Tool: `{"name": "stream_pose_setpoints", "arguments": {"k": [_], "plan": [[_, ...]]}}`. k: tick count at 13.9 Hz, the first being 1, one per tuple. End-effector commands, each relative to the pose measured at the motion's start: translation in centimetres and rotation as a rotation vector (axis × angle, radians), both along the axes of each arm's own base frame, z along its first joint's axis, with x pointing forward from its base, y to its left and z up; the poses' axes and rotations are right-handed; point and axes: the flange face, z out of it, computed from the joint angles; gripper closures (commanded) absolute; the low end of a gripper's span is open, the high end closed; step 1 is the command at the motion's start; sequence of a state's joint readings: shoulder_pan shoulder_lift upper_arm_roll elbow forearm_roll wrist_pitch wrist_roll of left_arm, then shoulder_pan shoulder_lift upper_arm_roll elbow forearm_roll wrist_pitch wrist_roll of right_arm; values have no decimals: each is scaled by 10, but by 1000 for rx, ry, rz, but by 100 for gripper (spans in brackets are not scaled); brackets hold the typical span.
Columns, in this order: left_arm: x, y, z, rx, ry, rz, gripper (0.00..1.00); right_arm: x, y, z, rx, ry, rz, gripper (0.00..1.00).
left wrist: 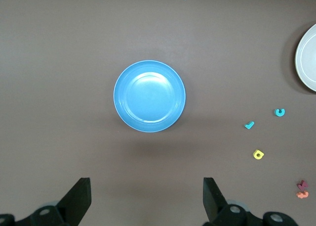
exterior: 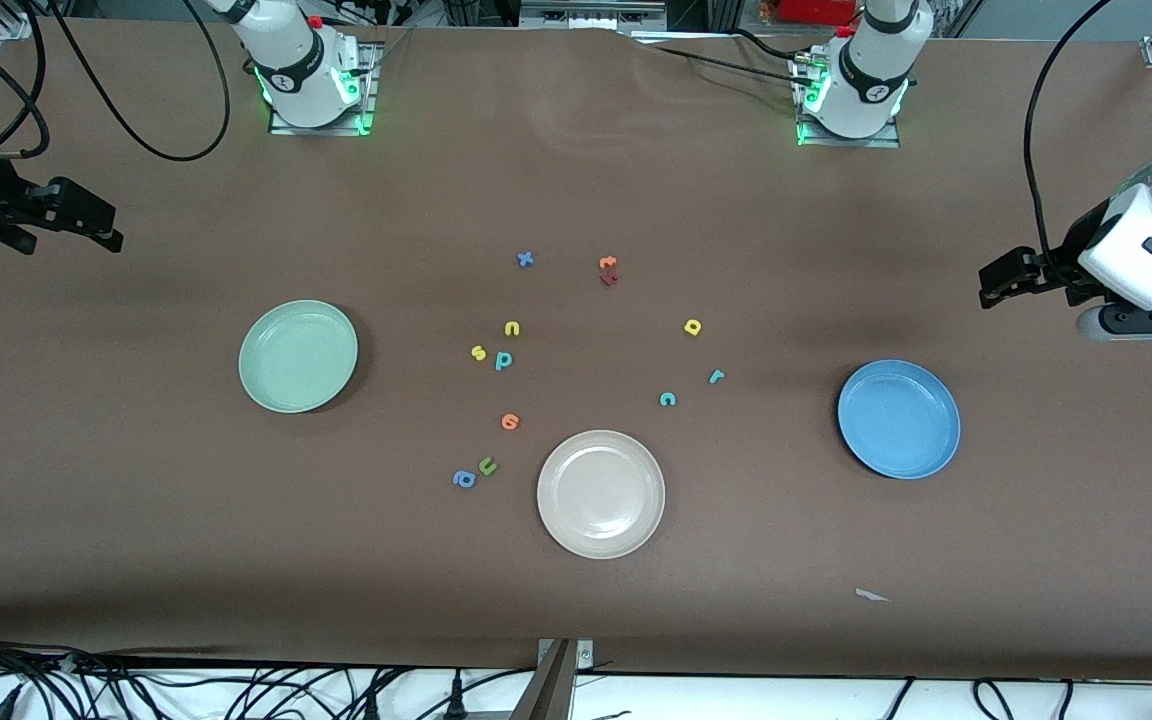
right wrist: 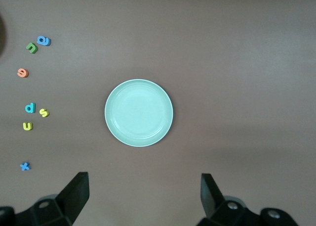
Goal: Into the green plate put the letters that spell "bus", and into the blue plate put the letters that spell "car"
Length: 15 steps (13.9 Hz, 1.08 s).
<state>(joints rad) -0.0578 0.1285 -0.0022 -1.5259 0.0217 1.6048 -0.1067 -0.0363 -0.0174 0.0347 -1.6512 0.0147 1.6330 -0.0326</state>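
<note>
The green plate point(exterior: 298, 356) lies toward the right arm's end and the blue plate point(exterior: 899, 419) toward the left arm's end; nothing lies in either. Between them on the table are the yellow u point(exterior: 512, 328), yellow s point(exterior: 479, 352) and teal b point(exterior: 504, 361), close together. Nearer the blue plate lie the yellow a point(exterior: 693, 327), teal r point(exterior: 717, 376) and teal c point(exterior: 667, 399). My right gripper point(right wrist: 143, 182) hangs open high beside the green plate point(right wrist: 138, 113). High beside the blue plate point(left wrist: 149, 96), my left gripper point(left wrist: 146, 186) is also open and holds nothing.
A beige-white plate point(exterior: 601, 493) sits nearer the front camera, mid-table. Other letters lie around: blue x point(exterior: 525, 259), orange and dark red ones point(exterior: 608, 270), an orange one point(exterior: 510, 421), green u point(exterior: 488, 466), blue a point(exterior: 464, 479). A paper scrap point(exterior: 873, 596) lies near the front edge.
</note>
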Motion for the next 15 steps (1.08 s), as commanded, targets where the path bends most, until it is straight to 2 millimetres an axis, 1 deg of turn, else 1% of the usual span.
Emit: {"name": "stream_pose_setpoints", "arguments": {"k": [1,5,7,8,10,12,15], "plan": [[-4,6,10,-26,-6,-17,0,0,-3,1,-9,-4,5,0],[-10,9,16,-27,-9,-30,0,0,-3,1,-9,-2,8,0],[-11,8,15,-26,3,-32,0,0,-3,1,-9,-4,9,0],[-14,8,19,-28,0,-32,0,0,-3,1,-9,-2,9,0],[-16,6,20,-28,11,-34,0,0,-3,1,-9,-1,9,0],[-16,3,20,-28,12,-32,0,0,-3,1,-9,-1,11,0],[-15,4,19,-28,12,-35,0,0,-2,1,-7,-1,11,0]]}}
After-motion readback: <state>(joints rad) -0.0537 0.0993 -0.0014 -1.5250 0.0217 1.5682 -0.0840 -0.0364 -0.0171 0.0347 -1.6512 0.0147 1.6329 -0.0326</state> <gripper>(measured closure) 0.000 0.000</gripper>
